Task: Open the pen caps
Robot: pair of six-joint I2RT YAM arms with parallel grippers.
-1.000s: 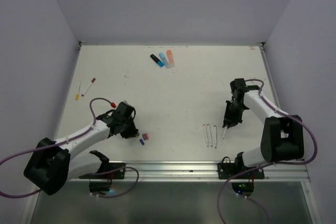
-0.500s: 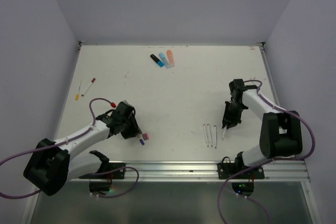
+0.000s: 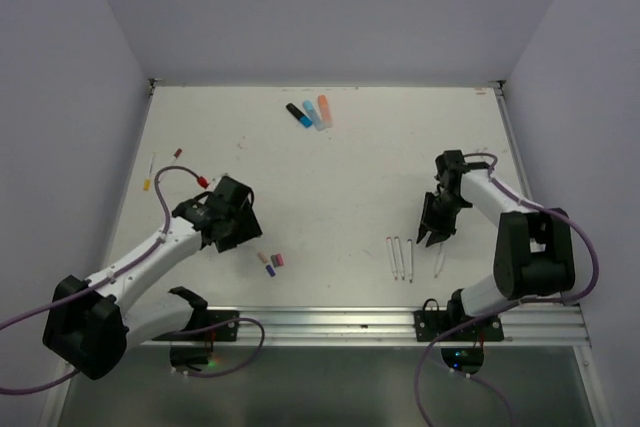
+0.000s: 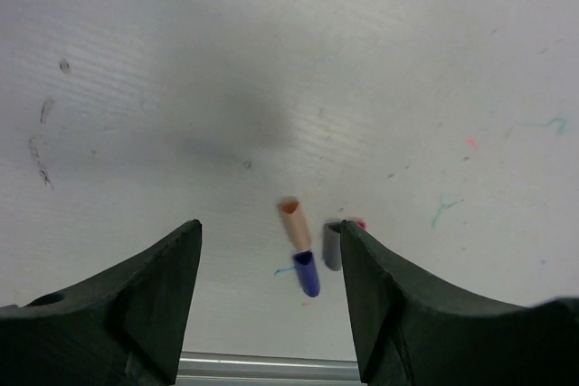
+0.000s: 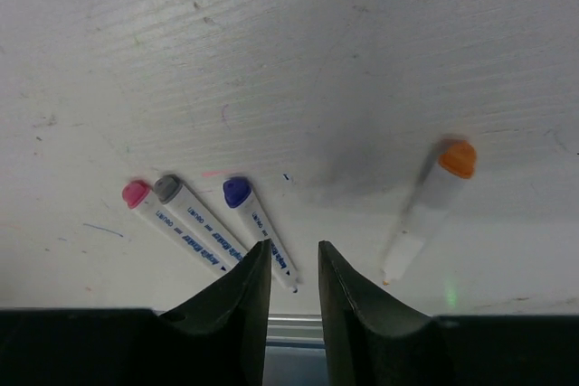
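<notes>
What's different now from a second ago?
The left fingers let go of a small peach plastic cap beside the purple cap and the pink cap and pulled back. The right fingers released the thin white pen with the orange end, now lying on the table. The three other white pens and far markers stayed put.

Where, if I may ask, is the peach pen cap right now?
Top view: the peach cap lies on the table's near left, beside the pink cap and purple cap, just right of the left claw.
</notes>
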